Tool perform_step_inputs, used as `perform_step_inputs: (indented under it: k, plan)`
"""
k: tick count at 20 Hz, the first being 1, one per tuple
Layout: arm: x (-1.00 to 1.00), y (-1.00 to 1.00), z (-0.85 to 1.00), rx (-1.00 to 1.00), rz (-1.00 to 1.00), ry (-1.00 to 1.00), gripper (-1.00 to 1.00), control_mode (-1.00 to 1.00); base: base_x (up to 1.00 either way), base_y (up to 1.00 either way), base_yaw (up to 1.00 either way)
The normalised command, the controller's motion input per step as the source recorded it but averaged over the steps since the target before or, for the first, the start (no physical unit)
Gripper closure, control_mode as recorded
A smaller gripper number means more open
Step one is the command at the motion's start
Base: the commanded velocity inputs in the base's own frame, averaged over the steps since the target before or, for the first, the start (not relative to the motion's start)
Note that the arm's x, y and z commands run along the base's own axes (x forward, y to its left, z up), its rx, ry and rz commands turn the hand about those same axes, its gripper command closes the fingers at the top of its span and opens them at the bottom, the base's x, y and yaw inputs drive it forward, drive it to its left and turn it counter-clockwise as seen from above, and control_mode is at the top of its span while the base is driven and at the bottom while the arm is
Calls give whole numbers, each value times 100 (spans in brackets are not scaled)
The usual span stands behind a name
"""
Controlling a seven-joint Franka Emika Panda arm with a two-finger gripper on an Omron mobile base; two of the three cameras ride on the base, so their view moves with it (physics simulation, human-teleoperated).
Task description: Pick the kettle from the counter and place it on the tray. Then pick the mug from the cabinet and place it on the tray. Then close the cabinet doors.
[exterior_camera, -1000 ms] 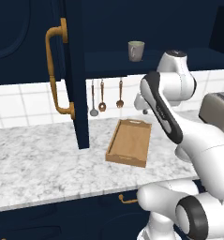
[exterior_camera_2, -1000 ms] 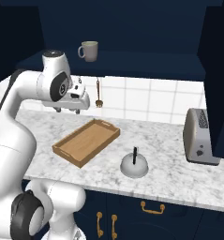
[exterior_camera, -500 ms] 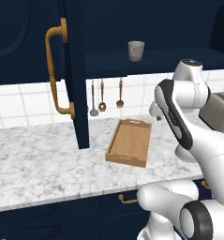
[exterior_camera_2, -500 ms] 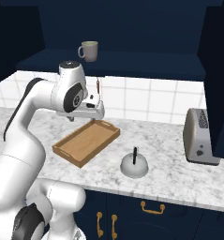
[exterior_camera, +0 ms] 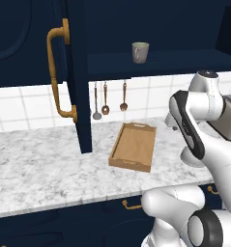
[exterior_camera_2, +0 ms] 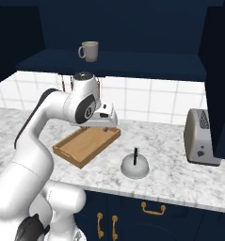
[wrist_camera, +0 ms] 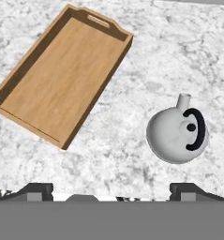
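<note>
tray (wrist_camera: 62, 79) bare; mug (exterior_camera: 140, 52) on cabinet (exterior_camera: 155, 62) shelf

The arm was bent over at the elbow, wrist tipped down, and the gripper (wrist_camera: 111, 190) hung with its fingers spread wide apart, holding nothing.

Even, diffuse rendered light, no single source evident. White-and-grey marbled stone counter (exterior_camera: 44, 169) bright and flat; dark navy wall cabinet (exterior_camera_2: 132, 33) interior nearly black, detail lost. Soft shadow along inner wall of the light-brown wooden tray (wrist_camera: 62, 77). Silver-grey dome kettle (wrist_camera: 176, 136) softly shaded, no glare. Edges slightly soft, low resolution; no lens distortion.
</note>
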Motion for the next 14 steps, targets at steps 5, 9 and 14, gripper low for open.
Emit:
perform_step_inputs:
  k: [5, 9, 14]
  plan:
    - [-4, -30, -22, -2, 0, 0, -100, -100, 0, 0, 0]
    - [-4, -30, -16, 0, 0, 0, -100, -100, 0, 0, 0]
    - [1, -30, -19, -2, -1, 0, -100, -100, 0, 0, 0]
